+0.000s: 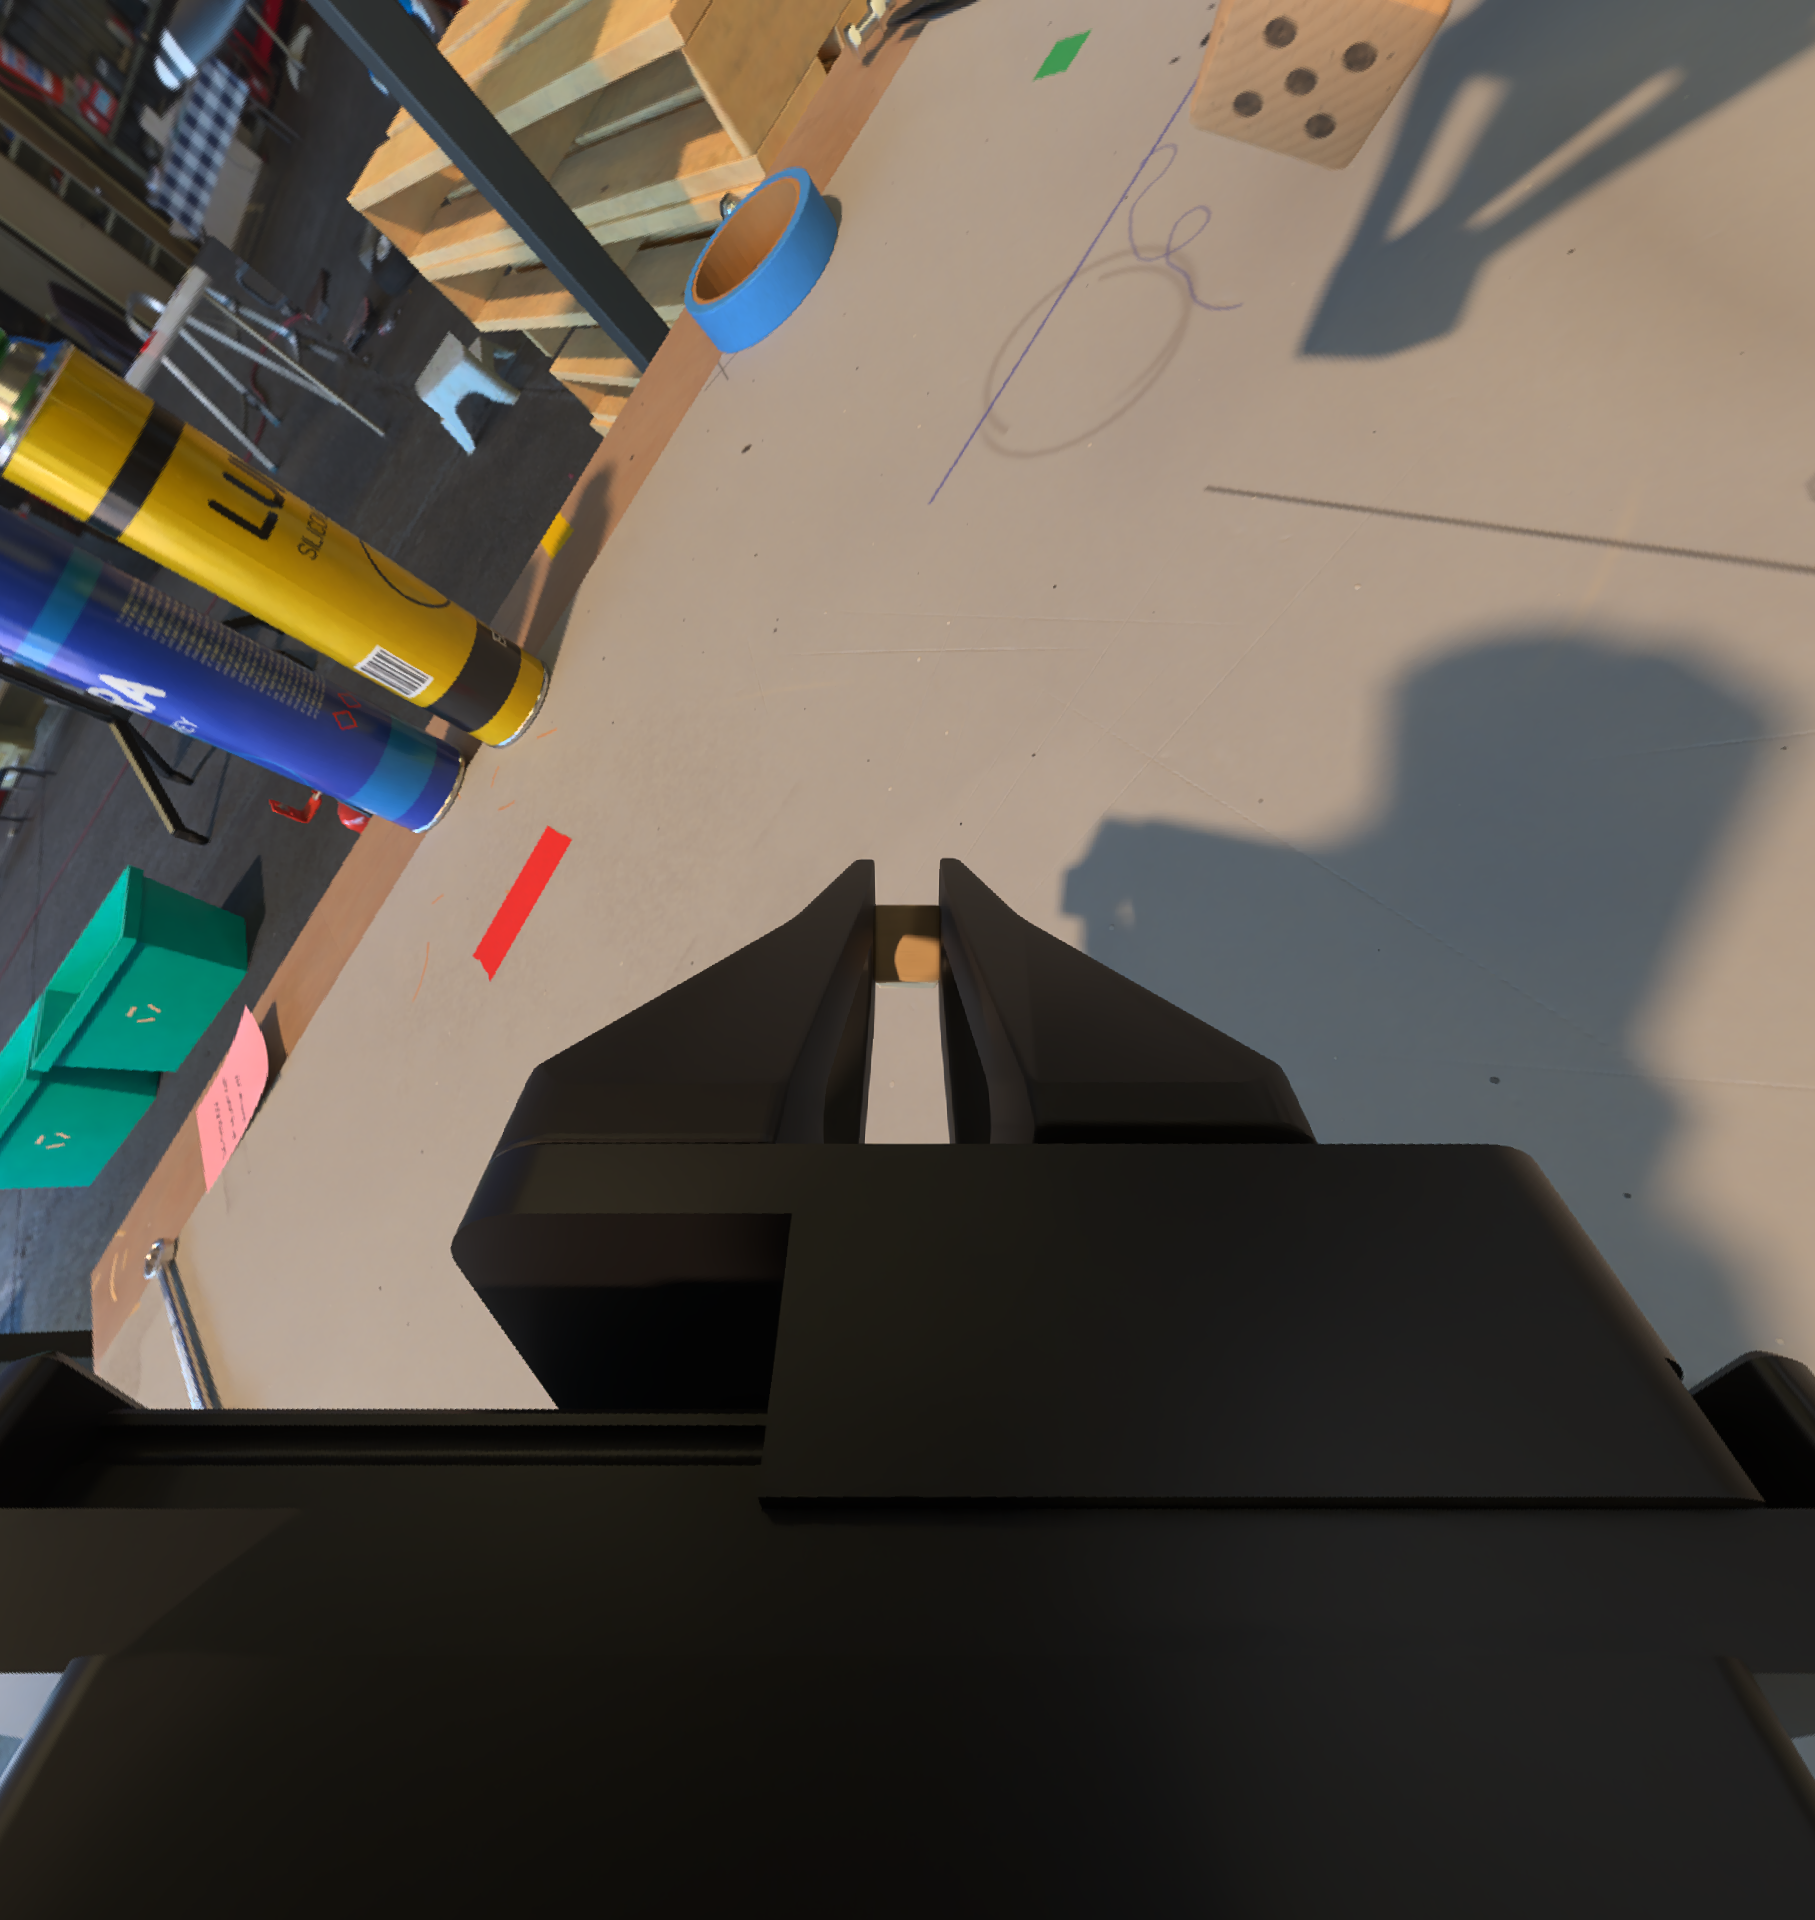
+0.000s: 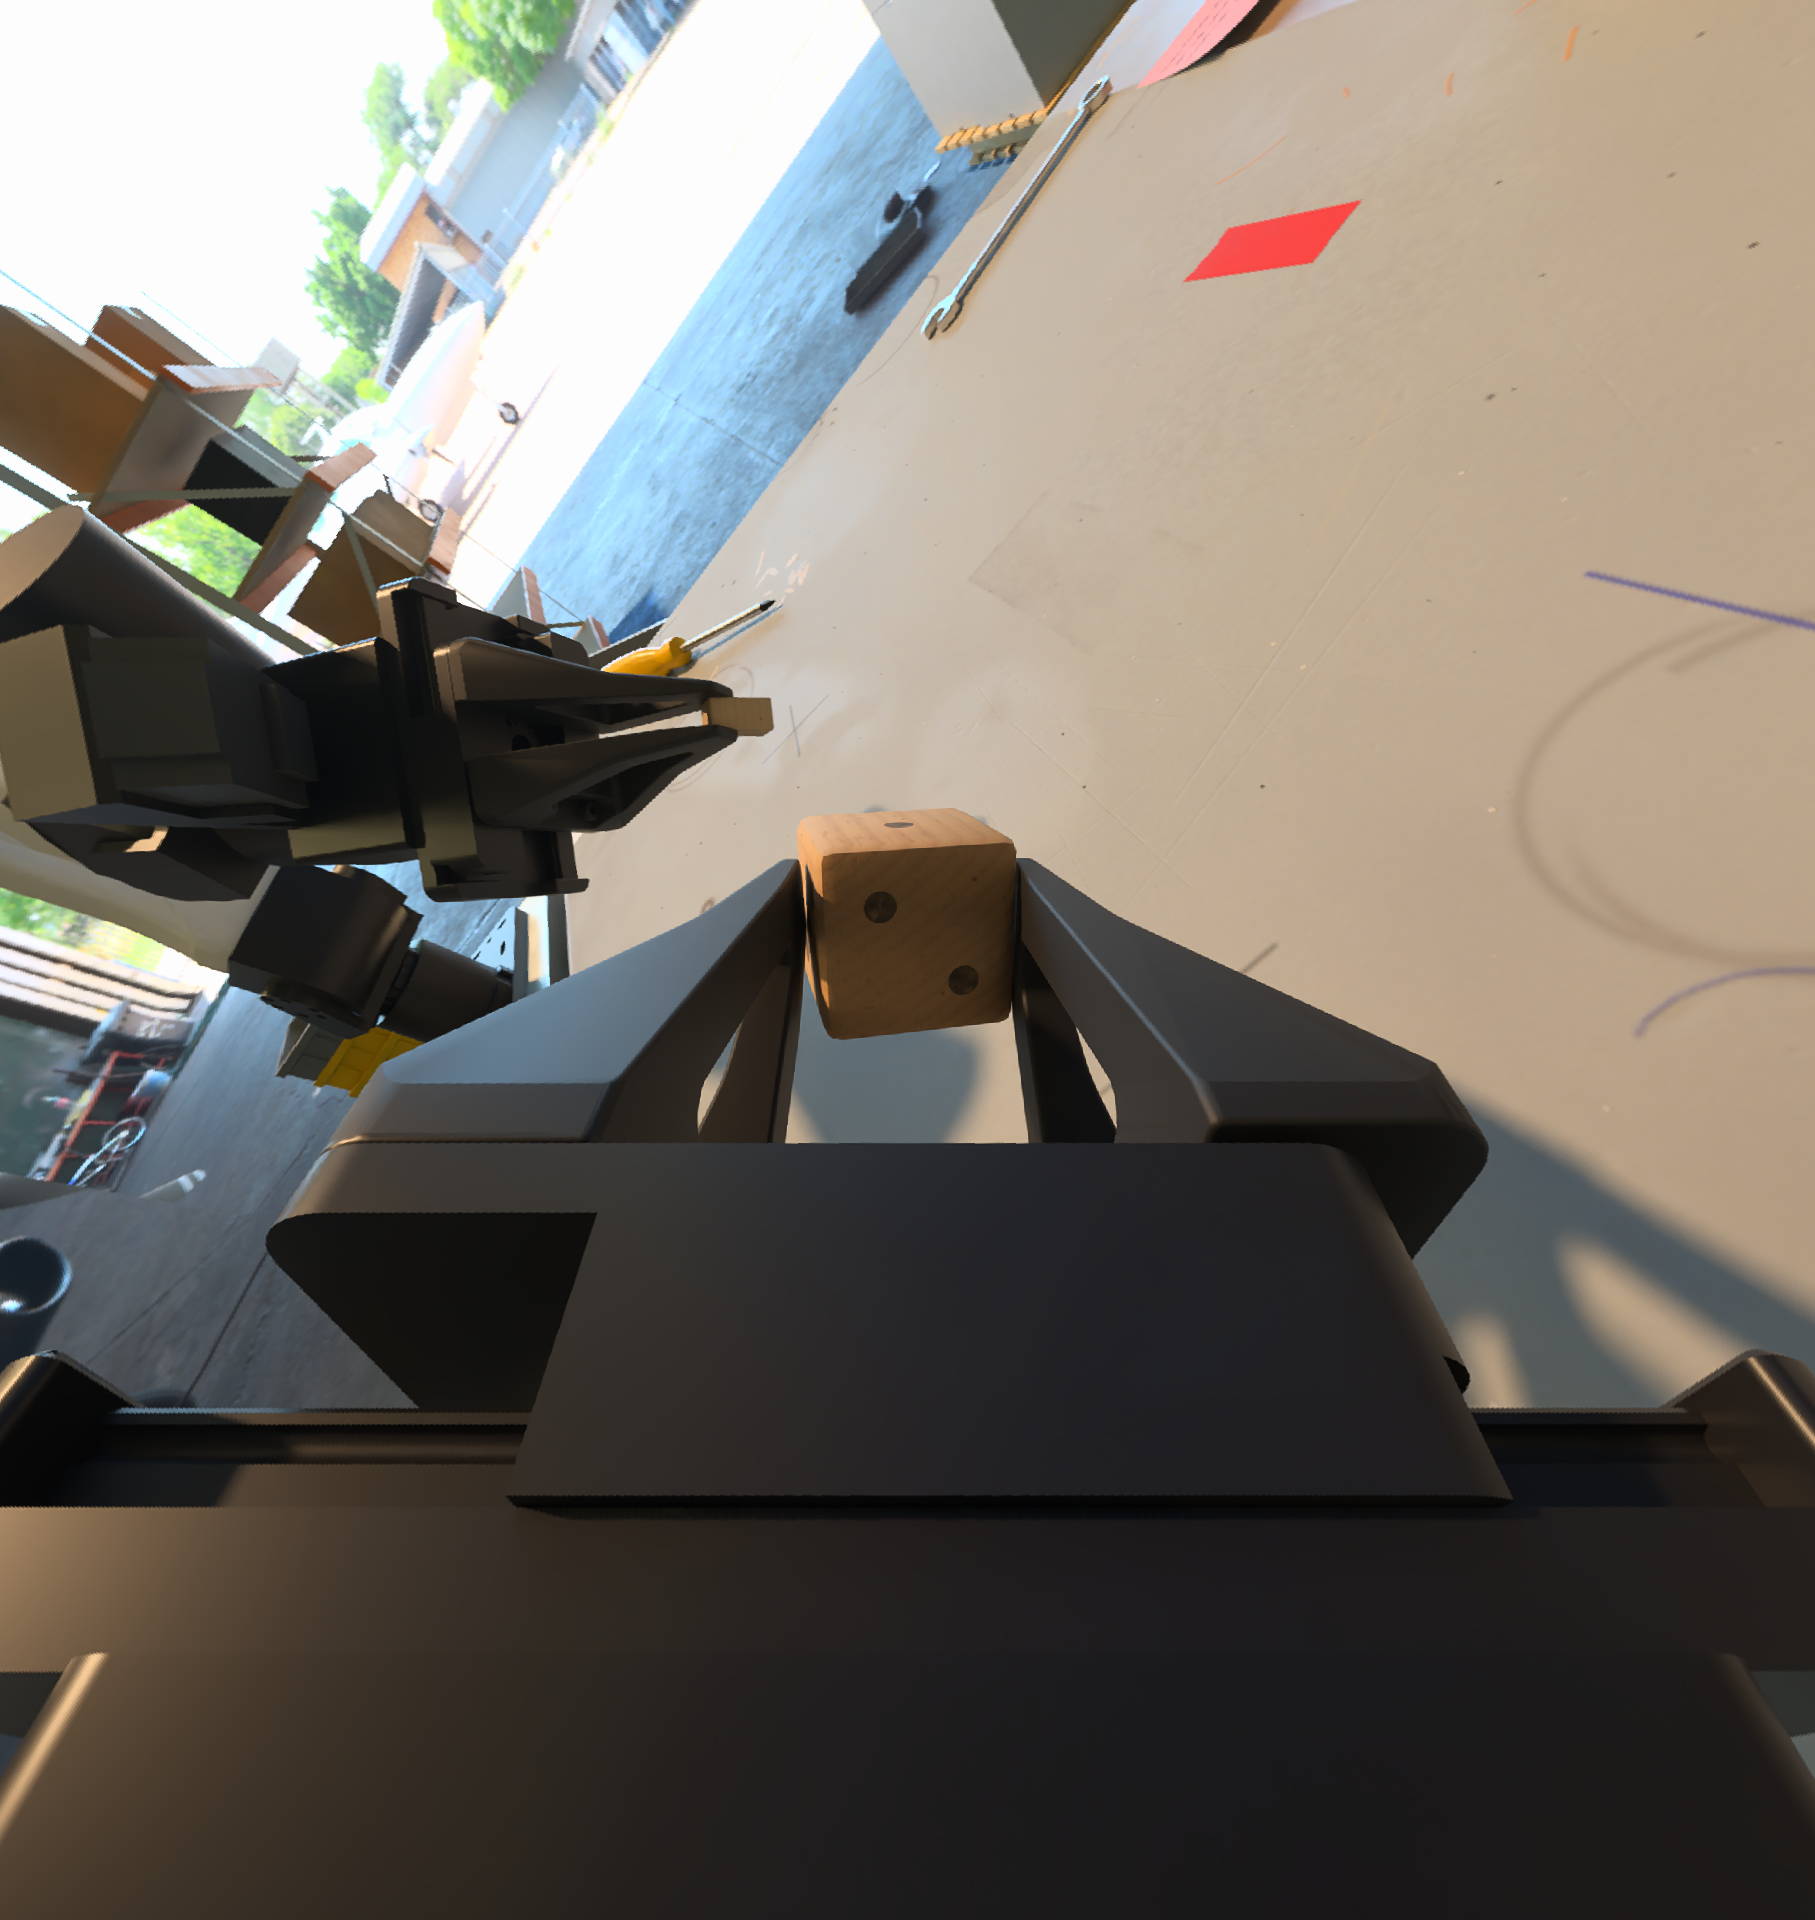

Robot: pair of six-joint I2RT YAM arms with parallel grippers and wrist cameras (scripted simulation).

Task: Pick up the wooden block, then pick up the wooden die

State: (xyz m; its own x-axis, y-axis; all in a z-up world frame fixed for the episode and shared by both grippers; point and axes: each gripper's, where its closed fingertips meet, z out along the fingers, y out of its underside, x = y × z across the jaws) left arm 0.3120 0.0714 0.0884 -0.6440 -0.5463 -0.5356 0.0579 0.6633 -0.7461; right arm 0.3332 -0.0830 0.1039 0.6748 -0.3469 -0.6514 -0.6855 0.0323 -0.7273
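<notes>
In the left wrist view my left gripper (image 1: pixel 907 883) is shut on a small wooden block (image 1: pixel 913 951) held between its fingers above the table. The wooden die (image 1: pixel 1298 78) shows at the top right of that view. In the right wrist view my right gripper (image 2: pixel 908 883) is shut on the wooden die (image 2: pixel 908 925), whose two-dot face points at the camera; it hangs a little above the table. The left gripper (image 2: pixel 731 717) with the wooden block (image 2: pixel 742 715) at its tips shows at the left of that view.
A blue tape roll (image 1: pixel 763 260), a yellow can (image 1: pixel 259 551) and a blue can (image 1: pixel 207 675) stand along the table edge. Red tape (image 1: pixel 524 899), a green marker (image 1: pixel 1061 54), green bins (image 1: pixel 103 1039). A wrench (image 2: pixel 1017 197), a screwdriver (image 2: pixel 685 644) and a red patch (image 2: pixel 1272 241) lie on the table.
</notes>
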